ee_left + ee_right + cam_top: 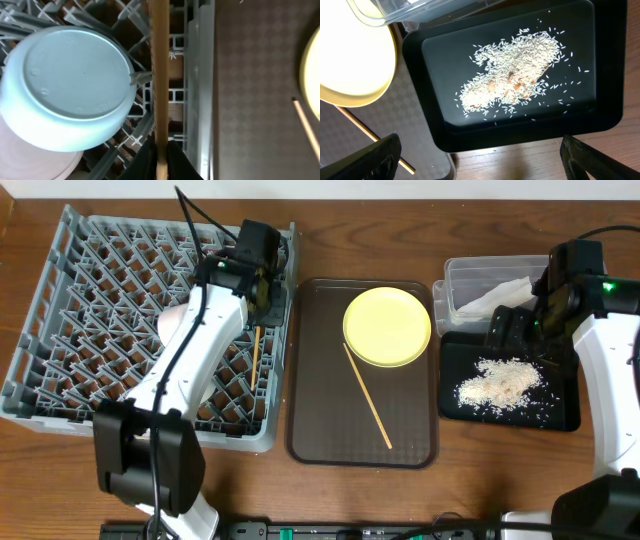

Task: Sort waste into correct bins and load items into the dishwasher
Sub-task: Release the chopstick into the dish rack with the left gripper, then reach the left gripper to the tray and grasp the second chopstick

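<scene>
Loading step. Left gripper [161, 157] was clamped on one chopstick [159, 70] over the rack's [60, 330] right edge, beside the blue bowl [70, 90]. Right gripper [480, 160] hung wide open and empty above rice [515, 75] in the black tray [612, 85]. Next, I judged: lower between pegs, release. Second chopstick [368, 398] lay on the brown tray [320, 420].

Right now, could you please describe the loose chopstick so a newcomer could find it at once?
On the brown serving tray between the grey dish rack and the black tray, a thin wooden chopstick lies slanted, its top end at the yellow plate. Unlike the other chopstick, held by the left gripper at the rack, it lies free.
</scene>
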### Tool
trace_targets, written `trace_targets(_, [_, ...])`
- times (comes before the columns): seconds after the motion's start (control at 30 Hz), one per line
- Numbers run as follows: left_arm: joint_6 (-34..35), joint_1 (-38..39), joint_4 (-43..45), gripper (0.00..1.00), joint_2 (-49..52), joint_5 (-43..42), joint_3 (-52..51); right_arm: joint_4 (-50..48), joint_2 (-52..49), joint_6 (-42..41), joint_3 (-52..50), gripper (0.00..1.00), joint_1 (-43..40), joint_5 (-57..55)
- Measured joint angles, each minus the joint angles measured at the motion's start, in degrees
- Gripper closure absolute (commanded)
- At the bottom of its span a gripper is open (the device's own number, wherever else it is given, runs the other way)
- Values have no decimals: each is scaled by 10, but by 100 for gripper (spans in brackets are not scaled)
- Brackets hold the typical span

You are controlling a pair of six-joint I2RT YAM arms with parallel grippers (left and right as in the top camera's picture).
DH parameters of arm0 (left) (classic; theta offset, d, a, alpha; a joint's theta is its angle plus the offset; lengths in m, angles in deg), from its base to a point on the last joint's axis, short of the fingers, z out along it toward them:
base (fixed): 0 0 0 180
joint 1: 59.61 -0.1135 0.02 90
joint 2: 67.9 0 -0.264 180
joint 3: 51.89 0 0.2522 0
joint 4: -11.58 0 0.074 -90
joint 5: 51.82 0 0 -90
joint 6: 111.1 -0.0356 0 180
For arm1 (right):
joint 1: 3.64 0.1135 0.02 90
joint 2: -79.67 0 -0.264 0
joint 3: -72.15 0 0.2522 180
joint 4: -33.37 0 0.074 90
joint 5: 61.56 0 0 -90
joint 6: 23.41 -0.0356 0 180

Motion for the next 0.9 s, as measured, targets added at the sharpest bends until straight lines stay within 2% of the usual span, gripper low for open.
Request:
trace_targets(0.07, [-6,0,2,49,3,0,-1,0,0,0,0,1,0,0])
trace_targets(0.13, [-7,0,2,38,3,0,-1,0,0,0,0,1,0,0])
trace_targets(0.3, [7,0,-10,34,3,-27,-1,0,0,0,0,1,0,0])
trace_targets(0.43, [50,10,-15,34,3,-135,-2,0,0,0,0,1,0,0])
trace_targets(0.53, [98,42,-10,34,3,-165,-10,0,0,0,0,1,0,0])
trace_targets(0.73, [219,148,9,34,9,-127,-22,0,0,0,0,1,0,0])
trace_targets(0.9, [304,241,33,34,55,-85,-22,0,0,0,0,1,0,0])
